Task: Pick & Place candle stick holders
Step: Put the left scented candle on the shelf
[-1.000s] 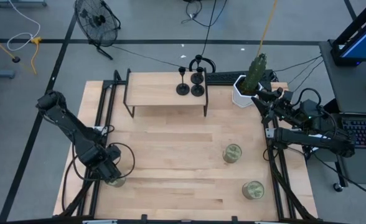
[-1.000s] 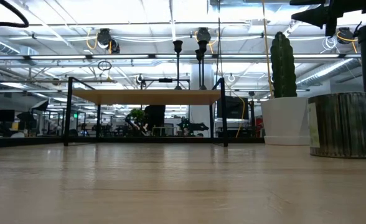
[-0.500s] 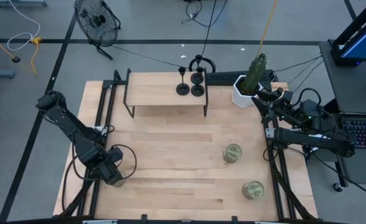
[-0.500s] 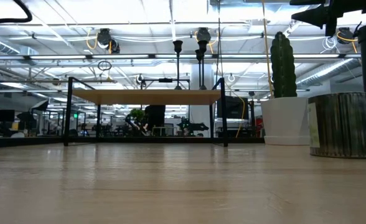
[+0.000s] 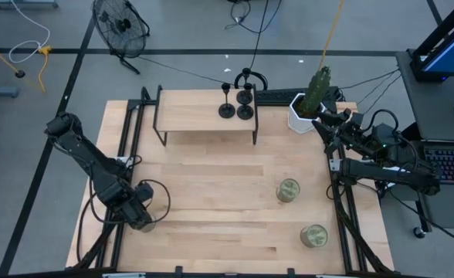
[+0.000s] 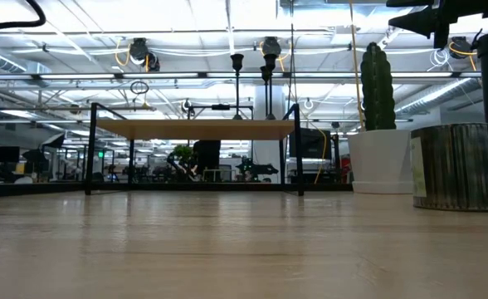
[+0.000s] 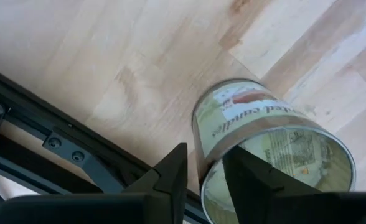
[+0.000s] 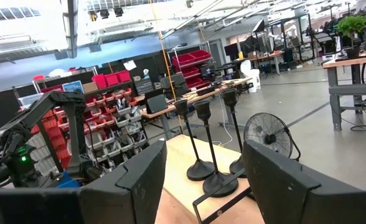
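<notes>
Candle stick holders (image 5: 236,106): three counted, matte black, all upright, grouped close together on a small raised wooden shelf (image 5: 188,113) with black legs. The shelf is set at the far middle of the table (image 5: 211,197). The holders are placed toward the shelf's right half; round bases, thin stems and cup tops are seen in the right wrist view. No holder is touched by either gripper.

Left gripper (image 7: 205,154): found at the near left corner of the table, well apart from the shelf and pointed down at a metal candle tin (image 7: 258,124) with a printed label. The tin stands on the wood just beside the black frame rail (image 7: 58,146). The fingers (image 7: 173,177) are drawn narrow and set astride the tin's rim, one outside the wall, one over the mouth. Whether the rim is actually pinched cannot be told.

Right gripper (image 8: 205,149): parked at the far right edge of the table, next to a cactus in a white pot (image 5: 304,108), aimed across at the shelf. Its fingers are about half open and nothing is held between them.

Two more tins are noted on the right half of the table, one mid-table (image 5: 289,190), one nearer the front edge (image 5: 313,235), apart from each other.
</notes>
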`<state>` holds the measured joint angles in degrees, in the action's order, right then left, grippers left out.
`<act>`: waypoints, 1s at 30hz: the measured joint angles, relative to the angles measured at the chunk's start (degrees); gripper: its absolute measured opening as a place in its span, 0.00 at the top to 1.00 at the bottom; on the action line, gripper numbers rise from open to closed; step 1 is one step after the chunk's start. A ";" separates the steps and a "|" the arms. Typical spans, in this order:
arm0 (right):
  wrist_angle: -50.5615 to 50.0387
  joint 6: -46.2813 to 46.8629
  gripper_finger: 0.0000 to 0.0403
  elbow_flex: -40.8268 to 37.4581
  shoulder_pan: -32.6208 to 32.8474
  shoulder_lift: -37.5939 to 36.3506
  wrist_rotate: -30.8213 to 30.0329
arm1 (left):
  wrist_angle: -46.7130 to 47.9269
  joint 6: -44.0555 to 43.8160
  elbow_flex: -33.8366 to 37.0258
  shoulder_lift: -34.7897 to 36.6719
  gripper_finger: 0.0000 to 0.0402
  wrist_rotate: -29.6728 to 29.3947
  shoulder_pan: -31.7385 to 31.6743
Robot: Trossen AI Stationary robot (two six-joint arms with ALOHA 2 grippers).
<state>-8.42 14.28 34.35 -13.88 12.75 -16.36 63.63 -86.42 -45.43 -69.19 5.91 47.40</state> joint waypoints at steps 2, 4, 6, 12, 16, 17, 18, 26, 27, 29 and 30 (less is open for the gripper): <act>0.01 0.00 0.48 0.00 0.00 0.00 0.00 | -0.14 0.90 -0.02 0.00 0.75 0.00 0.00; -0.01 0.00 0.48 0.00 0.01 0.00 0.00 | -0.17 1.26 -0.02 0.00 0.76 0.02 0.00; 0.00 0.00 0.48 0.00 0.00 0.00 0.00 | -0.20 1.26 -0.02 0.00 0.77 0.02 0.00; -0.01 -0.15 0.48 0.00 0.01 0.00 0.00 | -0.77 3.69 -0.04 0.00 0.90 0.10 0.00; 0.01 -0.17 0.48 0.00 0.00 0.00 0.00 | -0.74 4.59 -0.07 -0.01 0.98 -0.53 -0.03; 0.00 -0.16 0.48 0.00 0.01 0.00 0.00 | -0.81 4.45 -0.07 -0.02 0.97 -0.72 -0.03; -0.01 -0.17 0.48 0.00 0.01 0.02 -0.02 | -0.87 4.27 -0.07 -0.02 0.97 -0.91 -0.02; -0.01 -0.22 0.48 0.00 0.00 0.02 -0.02 | -0.84 -0.37 -0.09 -0.02 0.98 -0.14 -0.17; -0.01 -0.22 0.48 0.00 0.01 0.00 -0.03 | -0.87 -0.95 -0.09 -0.02 0.99 0.16 -0.17; -0.01 -0.22 0.48 0.00 0.01 0.02 -0.04 | -0.91 -1.92 -0.09 -0.02 0.99 0.62 -0.17; -0.01 -0.20 0.48 0.00 -0.01 0.02 -0.04 | -0.93 -2.54 -0.09 -0.02 0.99 0.60 -0.17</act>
<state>-8.43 14.08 34.35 -13.89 12.78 -16.40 62.70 -88.96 -45.52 -69.21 6.51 47.22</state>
